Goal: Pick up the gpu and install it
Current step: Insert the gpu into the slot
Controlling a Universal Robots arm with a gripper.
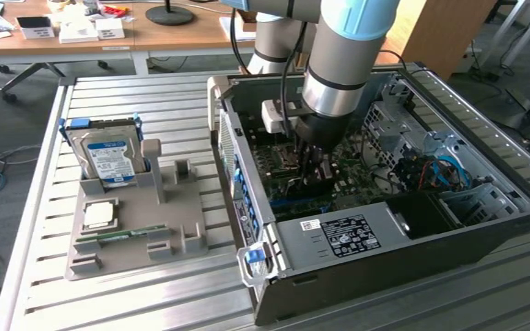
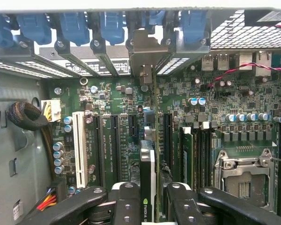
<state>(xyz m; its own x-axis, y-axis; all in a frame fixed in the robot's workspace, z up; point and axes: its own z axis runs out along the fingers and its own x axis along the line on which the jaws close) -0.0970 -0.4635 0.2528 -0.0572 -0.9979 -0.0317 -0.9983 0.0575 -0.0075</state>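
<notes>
Grey and pale blue, the arm (image 1: 344, 62) reaches straight down into the open computer case (image 1: 486, 234), its wrist upright above the green motherboard (image 2: 122, 108). The claw (image 2: 148, 204) is closed partway on the gpu (image 2: 147, 168), its black fingers (image 2: 126, 201) pressing on both faces of the card, which stands on edge over the motherboard slots, with its silver bracket (image 2: 145, 58) up against the case's rear wall. A logo on the card's edge looks like NVIDIA.

The case lies on its side on a slatted metal table (image 1: 118, 303). Beside the case, toward the exterior view's left, a grey holder (image 1: 127, 227) carries a hard drive (image 1: 110, 158) with a blue label, a processor chip (image 1: 99, 215) and a memory stick (image 1: 122, 236). Behind the table stands a wooden desk (image 1: 154, 34) with small boxes. A white sticker (image 1: 348, 236) on the power supply cannot be read.
</notes>
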